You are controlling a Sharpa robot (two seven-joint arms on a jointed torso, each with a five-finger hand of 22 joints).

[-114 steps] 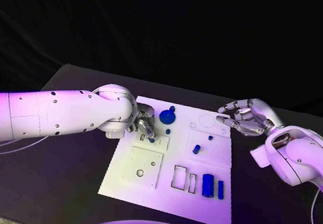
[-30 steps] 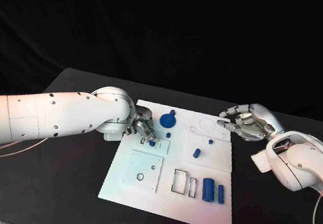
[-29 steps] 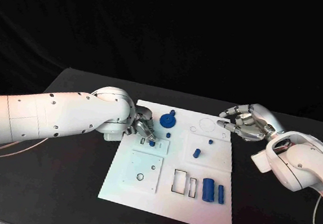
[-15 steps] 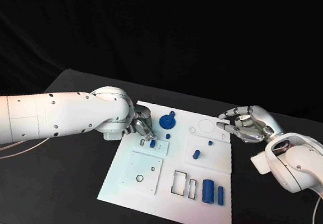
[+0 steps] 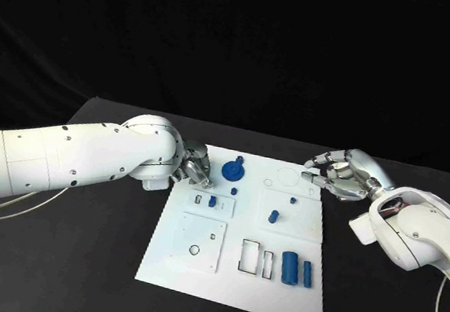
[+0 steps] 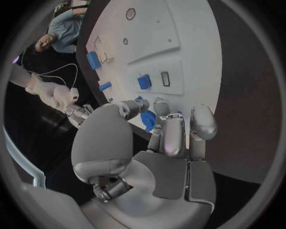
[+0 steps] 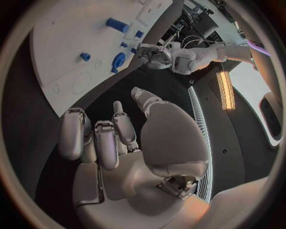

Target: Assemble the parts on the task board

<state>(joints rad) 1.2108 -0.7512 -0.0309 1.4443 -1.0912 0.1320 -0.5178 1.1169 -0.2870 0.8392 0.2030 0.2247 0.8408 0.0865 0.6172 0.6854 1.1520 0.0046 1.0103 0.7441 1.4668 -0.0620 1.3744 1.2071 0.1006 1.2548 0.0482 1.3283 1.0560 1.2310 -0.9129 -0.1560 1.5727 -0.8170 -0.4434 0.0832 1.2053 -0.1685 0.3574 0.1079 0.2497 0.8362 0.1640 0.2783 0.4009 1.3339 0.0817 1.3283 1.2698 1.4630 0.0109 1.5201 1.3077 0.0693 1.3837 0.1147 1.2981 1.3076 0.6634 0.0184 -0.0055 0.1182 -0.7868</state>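
Judging from the board alone, assembly is read as partly done. The task board point(image 5: 231, 284) lies in the middle of the bench point(image 5: 84, 262), its long edges running from the near edge toward the far edge.

A small blue block point(image 5: 213, 200) is seen standing in the small inset plate near the board's left edge, beside an unfilled slot point(image 5: 197, 197); it appears seated, though this cannot be confirmed. A blue disc-shaped part point(image 5: 231, 171) with a small tab on its far side lies at the board's far left corner. A short blue peg point(image 5: 272, 215) and two smaller blue pieces point(image 5: 290, 201) are scattered mid-board; whether they are seated cannot be told. Toward the near right, a blue cylinder point(image 5: 290, 268) and a narrower blue bar point(image 5: 306, 271) lie beside two open rectangular cut-outs point(image 5: 248, 256), which are still unfilled. The larger inset plate point(image 5: 199, 237) shows vacant holes.

The left hand point(image 5: 192, 169) is held over the board's far left corner, fingers point(image 6: 173, 131) partly curled with nothing visibly gripped; in the left wrist view the blue disc is seen just beyond the fingertips, and contact cannot be told. The right hand point(image 5: 340, 174) hovers by the board's far right corner, fingers loosely bent and apart, holding nothing.

Remaining, as judged: cylinder, bar and disc to be placed.
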